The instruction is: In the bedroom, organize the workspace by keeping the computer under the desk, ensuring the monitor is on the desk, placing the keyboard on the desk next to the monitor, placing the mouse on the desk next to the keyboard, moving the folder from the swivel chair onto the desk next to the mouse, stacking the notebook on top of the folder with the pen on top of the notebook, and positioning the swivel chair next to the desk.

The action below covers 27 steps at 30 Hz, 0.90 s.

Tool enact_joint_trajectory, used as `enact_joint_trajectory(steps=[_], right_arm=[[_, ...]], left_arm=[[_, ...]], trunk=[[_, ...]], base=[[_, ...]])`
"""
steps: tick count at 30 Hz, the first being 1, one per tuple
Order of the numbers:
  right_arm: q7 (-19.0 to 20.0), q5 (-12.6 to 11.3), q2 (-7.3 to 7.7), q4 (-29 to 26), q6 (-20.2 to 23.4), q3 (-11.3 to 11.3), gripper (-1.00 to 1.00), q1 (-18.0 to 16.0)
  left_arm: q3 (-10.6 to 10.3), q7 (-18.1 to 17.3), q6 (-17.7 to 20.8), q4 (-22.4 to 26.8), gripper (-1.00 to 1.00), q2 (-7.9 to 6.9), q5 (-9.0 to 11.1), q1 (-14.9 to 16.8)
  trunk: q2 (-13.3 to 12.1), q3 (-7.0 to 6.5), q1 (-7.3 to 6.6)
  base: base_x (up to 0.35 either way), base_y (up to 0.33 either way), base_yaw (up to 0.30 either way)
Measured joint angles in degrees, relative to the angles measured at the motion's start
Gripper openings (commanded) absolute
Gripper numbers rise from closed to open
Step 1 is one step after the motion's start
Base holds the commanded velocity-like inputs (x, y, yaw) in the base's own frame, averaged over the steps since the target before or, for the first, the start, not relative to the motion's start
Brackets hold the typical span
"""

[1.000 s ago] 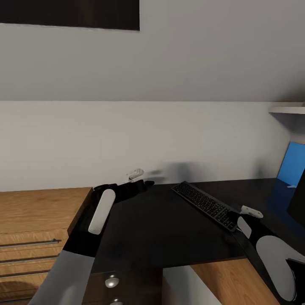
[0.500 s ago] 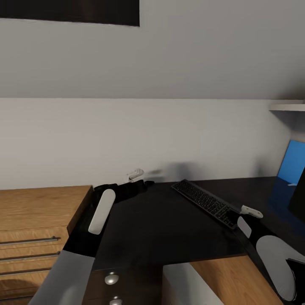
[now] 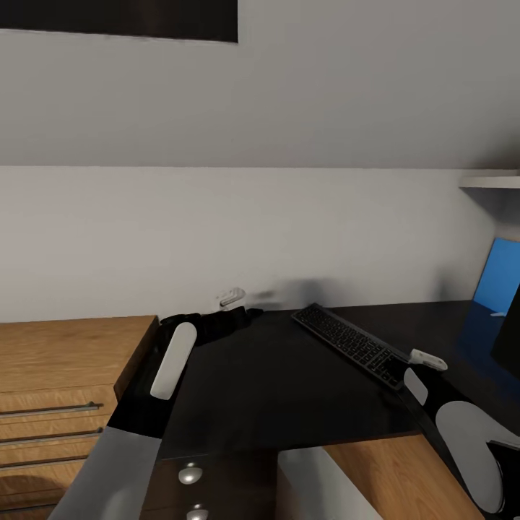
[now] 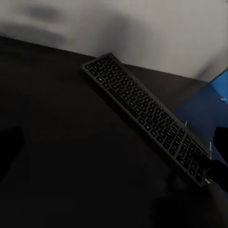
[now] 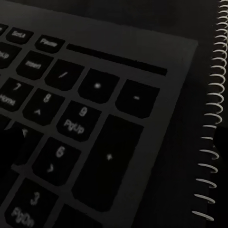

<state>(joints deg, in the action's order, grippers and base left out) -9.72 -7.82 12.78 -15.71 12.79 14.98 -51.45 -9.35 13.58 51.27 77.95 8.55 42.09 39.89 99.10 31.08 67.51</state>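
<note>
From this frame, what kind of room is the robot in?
Likely a home office or bedroom work corner: a black desk holding a keyboard, a wooden chest of drawers beside it, and a wall shelf.

Black keyboard (image 3: pixel 349 345) flat and diagonal on black desk (image 3: pixel 274 390), blue folder (image 3: pixel 497 283) beyond.

We lose the blue folder (image 3: pixel 500 278) off the head view's three o'clock edge, the dark monitor (image 3: pixel 508 334) too; the right gripper (image 3: pixel 404 363) hides the keyboard's (image 3: pixel 348 344) near end.
</note>
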Motion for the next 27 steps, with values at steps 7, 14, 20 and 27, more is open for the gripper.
enact_joint_trajectory(steps=[7,14,20,27], right_arm=[[-0.20,-0.01,-0.04,-0.09,0.11,-0.09,1.00,0.00],[-0.22,0.03,-0.74,-1.04,2.08,-0.32,1.00,0.01],[-0.16,0.15,-0.82,-1.53,3.35,-0.68,1.00,0.01],[-0.13,-0.09,-0.84,-1.38,3.35,-0.33,1.00,0.02]], left_arm=[[0.04,0.00,0.00,-0.36,1.00,-0.19,0.02,-0.03],[0.12,-0.08,-0.27,-3.91,1.00,-0.22,-0.12,-0.02],[0.22,-0.18,-0.29,-4.43,1.00,-0.29,-0.14,-0.02],[0.22,-0.18,-0.27,-4.45,1.00,-0.29,-0.15,-0.02]], trunk=[[0.00,0.00,0.00],[-0.01,0.00,0.02],[0.00,0.00,0.01],[0.00,0.00,0.02]], base=[[0.000,0.000,0.000],[-0.046,0.000,0.000],[-0.112,0.000,0.000],[-0.103,0.005,0.000]])
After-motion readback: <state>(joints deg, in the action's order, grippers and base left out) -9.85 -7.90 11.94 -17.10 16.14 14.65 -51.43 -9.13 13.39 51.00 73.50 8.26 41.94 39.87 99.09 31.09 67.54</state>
